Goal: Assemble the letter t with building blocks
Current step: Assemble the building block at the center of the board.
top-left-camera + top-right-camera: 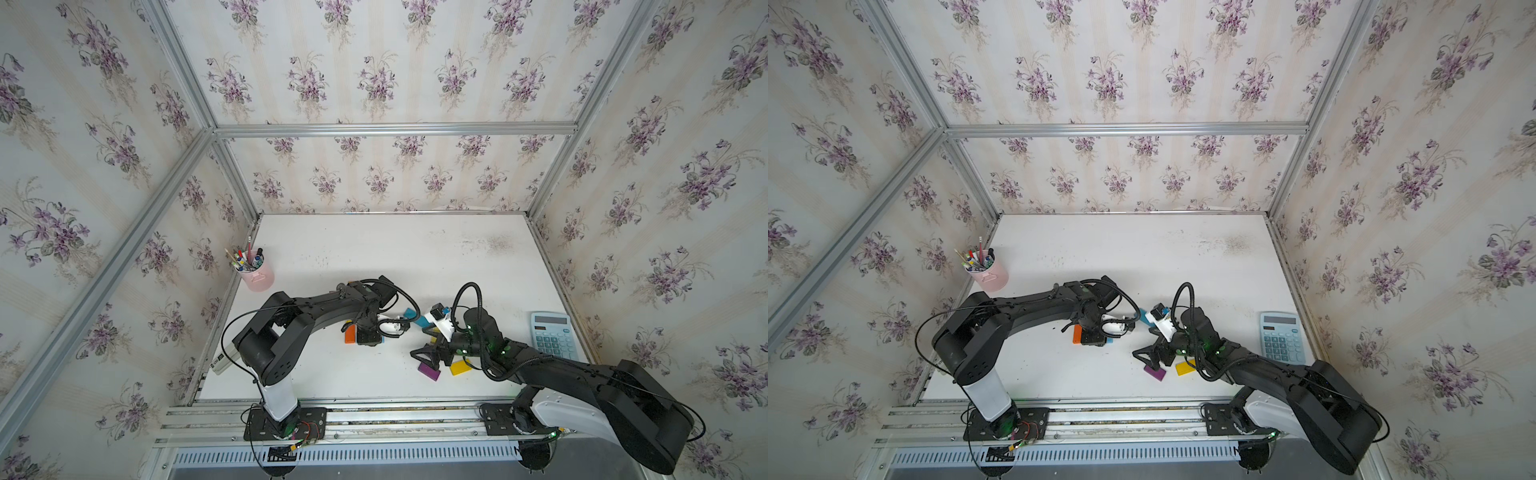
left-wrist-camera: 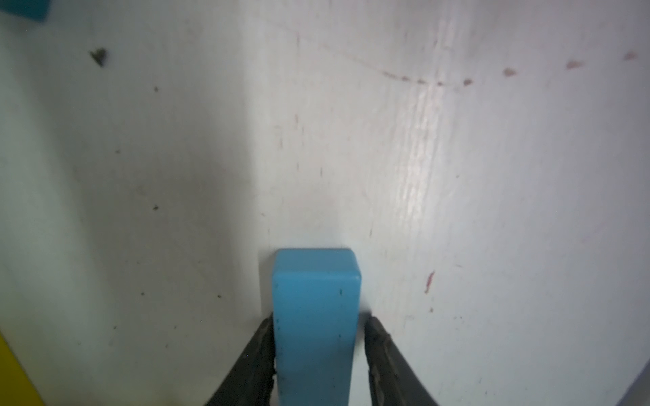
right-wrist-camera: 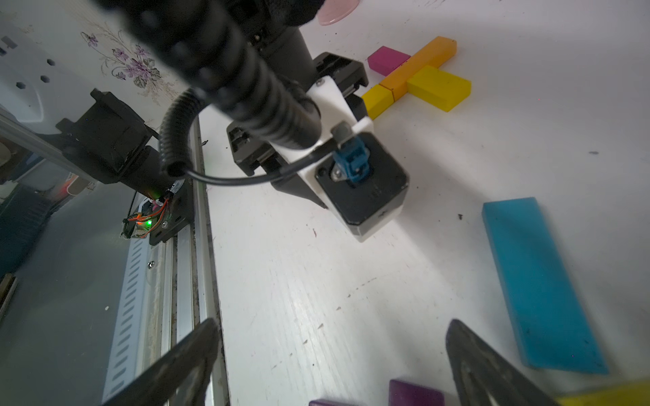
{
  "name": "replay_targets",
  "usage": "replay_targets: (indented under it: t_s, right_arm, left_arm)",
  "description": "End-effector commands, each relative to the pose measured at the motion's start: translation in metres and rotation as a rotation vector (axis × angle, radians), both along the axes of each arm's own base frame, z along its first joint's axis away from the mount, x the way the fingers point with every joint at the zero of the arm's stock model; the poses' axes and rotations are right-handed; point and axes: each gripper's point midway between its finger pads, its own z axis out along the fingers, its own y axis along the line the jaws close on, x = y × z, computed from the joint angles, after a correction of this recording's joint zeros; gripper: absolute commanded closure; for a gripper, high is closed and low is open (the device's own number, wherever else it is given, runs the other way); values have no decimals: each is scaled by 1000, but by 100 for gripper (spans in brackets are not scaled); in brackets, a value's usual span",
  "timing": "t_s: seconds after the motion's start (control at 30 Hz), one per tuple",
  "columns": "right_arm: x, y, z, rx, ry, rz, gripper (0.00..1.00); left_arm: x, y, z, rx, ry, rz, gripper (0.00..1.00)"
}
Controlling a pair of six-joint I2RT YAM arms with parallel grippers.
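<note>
My left gripper [image 2: 318,320] points straight down at the table, jaws slightly open around a blue block [image 2: 316,309] lying on the white table; one finger touches it and the other stands a sliver clear. Beside it lies the letter t: a long orange block [image 3: 418,63] with a pink block [image 3: 388,59] and a yellow block [image 3: 439,88] as crossbar, and a short yellow block [image 3: 378,100] below. The left arm hides its lower end. My right gripper [image 1: 428,357] hangs wide open and empty over a purple block [image 1: 429,371].
A long teal block [image 1: 415,315] lies between the arms, and a loose yellow block [image 1: 460,367] under the right wrist. A pink cup [image 1: 257,274] of pens stands at the left wall. A blue calculator [image 1: 555,334] lies at the right edge.
</note>
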Motion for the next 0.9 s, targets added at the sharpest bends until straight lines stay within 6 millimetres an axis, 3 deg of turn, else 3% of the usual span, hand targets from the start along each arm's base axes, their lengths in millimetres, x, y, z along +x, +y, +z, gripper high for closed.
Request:
replay_targets:
  t_s: [0.0, 0.87]
  right_arm:
    - [1, 3, 6, 18, -31, 17, 0]
    - [0, 4, 6, 14, -28, 22, 0]
  left_arm:
    - [2, 5, -3, 28, -8, 0, 55]
    - [5, -9, -3, 3, 1, 9, 49]
